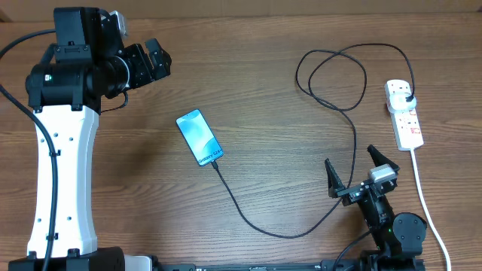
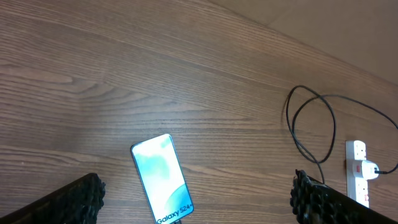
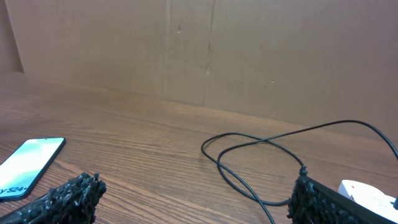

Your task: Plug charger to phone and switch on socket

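Note:
The phone (image 1: 200,138) lies on the wooden table with its cyan screen lit. It also shows in the left wrist view (image 2: 161,178) and the right wrist view (image 3: 28,167). The black charger cable (image 1: 301,226) has its tip in the phone's lower end, loops at the back (image 1: 331,71), and its plug sits in the white socket strip (image 1: 404,113). My left gripper (image 1: 154,62) is open and empty, raised at the far left. My right gripper (image 1: 354,169) is open and empty near the front right, beside the cable.
The socket's thick white cord (image 1: 429,211) runs toward the front right edge. A cardboard wall (image 3: 249,56) stands behind the table. The left arm's white link (image 1: 64,181) stands at the left side.

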`<state>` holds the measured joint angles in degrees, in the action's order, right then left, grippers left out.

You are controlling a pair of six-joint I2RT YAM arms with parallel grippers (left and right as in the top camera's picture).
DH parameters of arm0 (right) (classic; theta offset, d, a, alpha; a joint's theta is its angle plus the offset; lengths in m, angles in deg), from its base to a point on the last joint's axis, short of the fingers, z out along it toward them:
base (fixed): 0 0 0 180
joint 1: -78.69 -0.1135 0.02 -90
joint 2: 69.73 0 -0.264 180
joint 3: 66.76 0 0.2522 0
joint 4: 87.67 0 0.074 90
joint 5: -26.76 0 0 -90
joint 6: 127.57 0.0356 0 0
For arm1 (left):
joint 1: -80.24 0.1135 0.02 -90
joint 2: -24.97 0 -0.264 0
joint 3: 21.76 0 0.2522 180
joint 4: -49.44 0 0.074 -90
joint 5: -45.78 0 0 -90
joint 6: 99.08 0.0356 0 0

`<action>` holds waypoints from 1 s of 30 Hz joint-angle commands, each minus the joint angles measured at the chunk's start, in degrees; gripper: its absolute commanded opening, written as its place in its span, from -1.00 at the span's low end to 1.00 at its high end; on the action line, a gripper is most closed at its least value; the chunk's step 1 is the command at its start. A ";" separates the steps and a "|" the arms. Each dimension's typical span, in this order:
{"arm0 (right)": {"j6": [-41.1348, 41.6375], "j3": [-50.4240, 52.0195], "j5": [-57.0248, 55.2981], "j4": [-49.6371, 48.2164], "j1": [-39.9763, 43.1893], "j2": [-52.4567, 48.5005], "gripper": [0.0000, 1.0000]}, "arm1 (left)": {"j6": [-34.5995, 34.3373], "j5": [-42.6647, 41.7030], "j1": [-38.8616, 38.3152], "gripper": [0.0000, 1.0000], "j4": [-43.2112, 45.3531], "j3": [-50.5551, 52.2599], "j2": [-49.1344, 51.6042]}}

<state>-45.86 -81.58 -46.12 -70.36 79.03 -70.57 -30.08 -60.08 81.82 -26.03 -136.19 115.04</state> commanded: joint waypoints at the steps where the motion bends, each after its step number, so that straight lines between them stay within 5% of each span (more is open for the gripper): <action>1: 0.52 0.61 -0.59 -0.22 -0.28 0.68 1.00 | -0.42 -0.24 0.26 1.00 0.22 -0.31 0.31; 14: 0.52 0.61 -0.59 -0.22 -0.28 0.68 1.00 | 0.50 13.68 0.28 1.00 -4.52 1.05 -3.91; 30: 0.52 0.61 -0.59 -0.22 -0.28 0.68 1.00 | 12.98 10.21 0.31 0.99 31.19 48.54 -39.78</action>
<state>-45.69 -81.58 -46.14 -70.32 79.01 -70.53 -21.95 -48.47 81.82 2.05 -94.59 80.94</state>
